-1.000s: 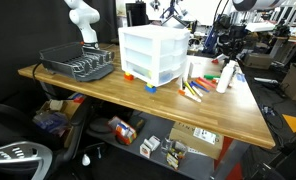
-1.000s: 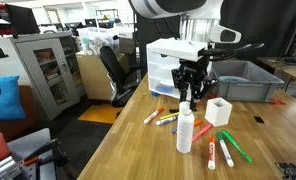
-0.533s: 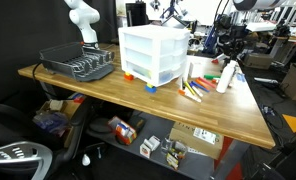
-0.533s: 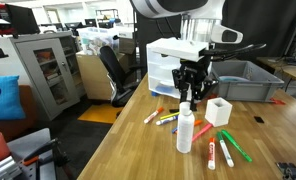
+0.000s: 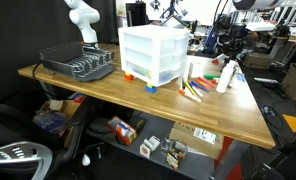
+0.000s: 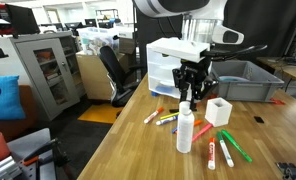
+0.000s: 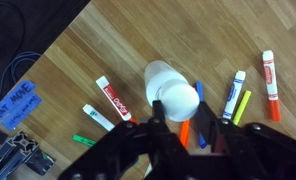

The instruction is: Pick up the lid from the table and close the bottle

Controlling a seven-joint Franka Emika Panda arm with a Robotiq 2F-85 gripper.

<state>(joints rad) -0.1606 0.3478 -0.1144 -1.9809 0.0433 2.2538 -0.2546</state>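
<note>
Wooden table (image 5: 138,100), perhaps open-plan office

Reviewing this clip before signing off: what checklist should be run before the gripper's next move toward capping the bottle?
1. Bottle upright on table: ok.
2. Gripper shut: ok.
3. Gripper over the bottle's top: ok.
4. Lid held in gripper: cannot tell, white against white.
5. Markers lying flat, clear of the descent: ok.
</note>
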